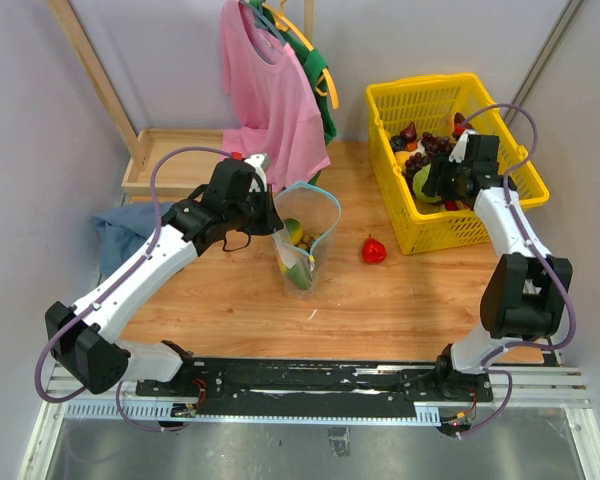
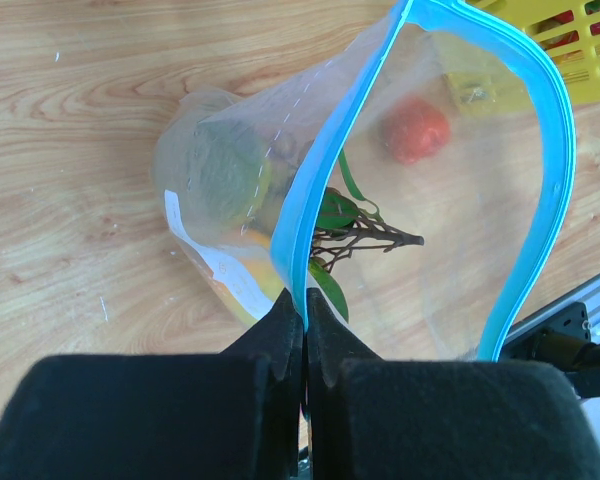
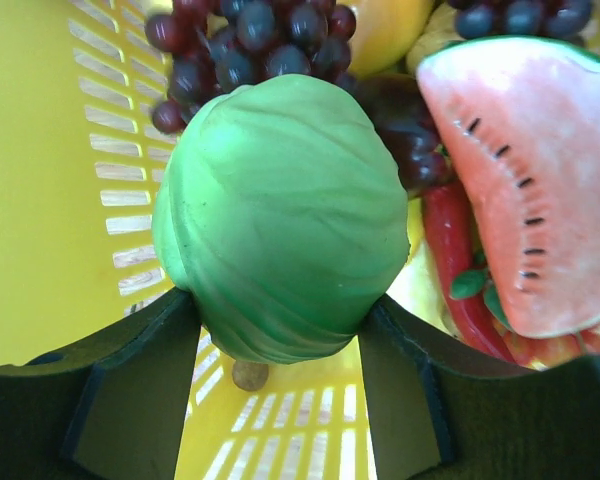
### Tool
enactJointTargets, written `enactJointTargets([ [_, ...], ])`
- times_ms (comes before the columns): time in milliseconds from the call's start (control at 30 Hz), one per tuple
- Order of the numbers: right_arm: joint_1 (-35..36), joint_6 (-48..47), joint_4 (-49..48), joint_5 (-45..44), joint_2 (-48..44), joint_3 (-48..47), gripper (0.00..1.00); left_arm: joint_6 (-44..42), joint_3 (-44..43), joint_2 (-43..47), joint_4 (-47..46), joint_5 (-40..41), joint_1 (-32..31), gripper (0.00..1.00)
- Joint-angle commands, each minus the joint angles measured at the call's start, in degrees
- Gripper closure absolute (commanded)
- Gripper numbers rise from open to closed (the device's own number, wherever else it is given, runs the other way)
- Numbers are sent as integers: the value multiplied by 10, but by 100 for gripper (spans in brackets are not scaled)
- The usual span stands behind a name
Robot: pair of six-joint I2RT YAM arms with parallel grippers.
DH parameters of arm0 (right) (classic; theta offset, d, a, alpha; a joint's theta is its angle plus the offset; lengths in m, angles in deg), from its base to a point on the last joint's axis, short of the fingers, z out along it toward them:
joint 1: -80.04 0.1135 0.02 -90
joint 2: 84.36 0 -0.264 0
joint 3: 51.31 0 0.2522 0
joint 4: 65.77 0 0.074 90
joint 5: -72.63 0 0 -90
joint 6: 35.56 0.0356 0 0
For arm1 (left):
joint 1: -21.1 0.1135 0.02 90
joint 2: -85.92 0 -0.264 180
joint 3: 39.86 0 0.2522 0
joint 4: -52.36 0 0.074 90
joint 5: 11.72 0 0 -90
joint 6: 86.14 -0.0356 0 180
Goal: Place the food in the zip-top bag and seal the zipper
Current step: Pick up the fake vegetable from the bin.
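Pinches the zipper (image 2: 308, 200) with the left hand (image 2: 305, 322), pads pressed flat together on the teal strip at the left side of the mouth. Holds the zip-top bag (image 1: 320, 225) standing upright on the table (image 1: 230, 300) that way, mouth gaping in a wide loop, just in front of the pink shirt (image 1: 265, 90). Contains some of the food: a yellow-green piece (image 1: 294, 232) high up, a green one (image 1: 300, 275) at the bottom, plus green leaves on a brown twig (image 2: 365, 235) seen from the left wrist. Shows a red fruit (image 1: 374, 250) lying on the table, apart from the bag, between it and the yellow basket (image 1: 435, 235). Reaches into that basket with the right hand (image 3: 280, 305), partly closed and gripping a green round food (image 3: 290, 200) from both sides, fingers (image 3: 145, 380) touching its lower flanks. Cannot tell whether lifted off the basket floor. Packed close around it in the basket: dark purple grapes (image 3: 260, 30) behind, a watermelon slice (image 3: 525, 180) and a red chili (image 3: 458, 255) to the right in the right wrist view. Toward the far left, beyond the left arm: a blue cloth (image 1: 120, 230) and a wooden tray (image 1: 170, 160).
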Motion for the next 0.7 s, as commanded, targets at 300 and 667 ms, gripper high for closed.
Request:
enactJointTargets([
  [300,14,-31,22,-58,-115,-4,91,-1,2,13,-15,-5,-1,100],
  [667,44,-31,9,-40,-213,-17,93,1,0,8,-21,-19,-1,100],
])
